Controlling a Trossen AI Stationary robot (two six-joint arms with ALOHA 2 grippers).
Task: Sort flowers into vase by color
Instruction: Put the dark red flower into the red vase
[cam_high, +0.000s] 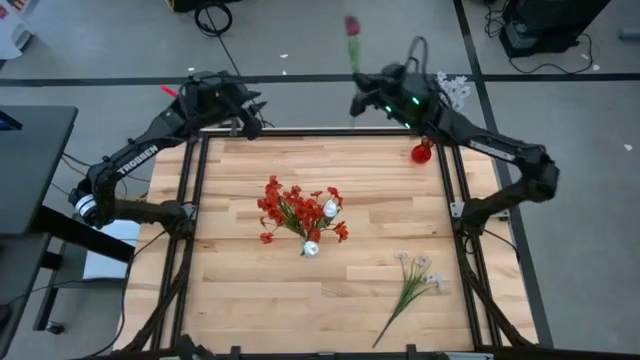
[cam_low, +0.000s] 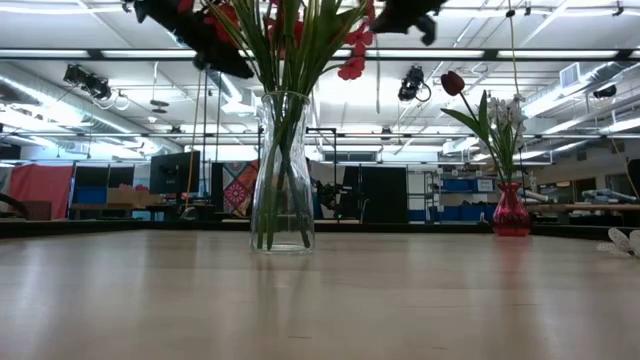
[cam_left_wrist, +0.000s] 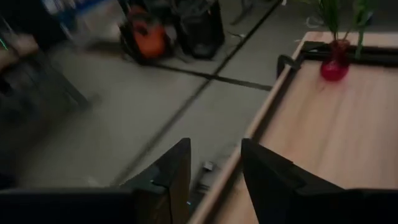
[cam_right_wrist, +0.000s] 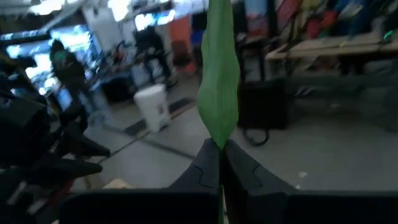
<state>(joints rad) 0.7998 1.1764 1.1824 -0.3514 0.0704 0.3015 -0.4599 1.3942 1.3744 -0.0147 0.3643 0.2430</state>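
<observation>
My right gripper (cam_high: 357, 98) hovers past the table's far edge, shut on a tulip with a dark maroon-pink bud (cam_high: 351, 27) and a green leaf (cam_right_wrist: 219, 93). A small red vase (cam_high: 421, 153) stands at the far right corner and holds white buds (cam_high: 455, 90); in the low view a dark tulip bud (cam_low: 453, 83) also shows above the red vase (cam_low: 511, 210). A clear glass vase (cam_low: 282, 170) mid-table holds the red blossom clusters (cam_high: 300, 212). A pale spray (cam_high: 412, 282) lies flat on the near right of the table. My left gripper (cam_high: 255, 118) is open at the far left corner. My right gripper pinches the tulip's green stem and leaf (cam_right_wrist: 220, 144) between its two shut fingers (cam_right_wrist: 239, 167). The leaf and stem run on ahead of the fingertips, with the bud at the far end. The tulip is lifted clear of the table and the vases.
A black metal frame (cam_high: 190, 200) rims the wooden table. The right arm's forearm (cam_high: 480, 145) passes above the red vase. Bare wood shows at the near left (cam_high: 250, 300) and in the far middle (cam_high: 330, 160). Cables and gear lie on the floor beyond the far edge.
</observation>
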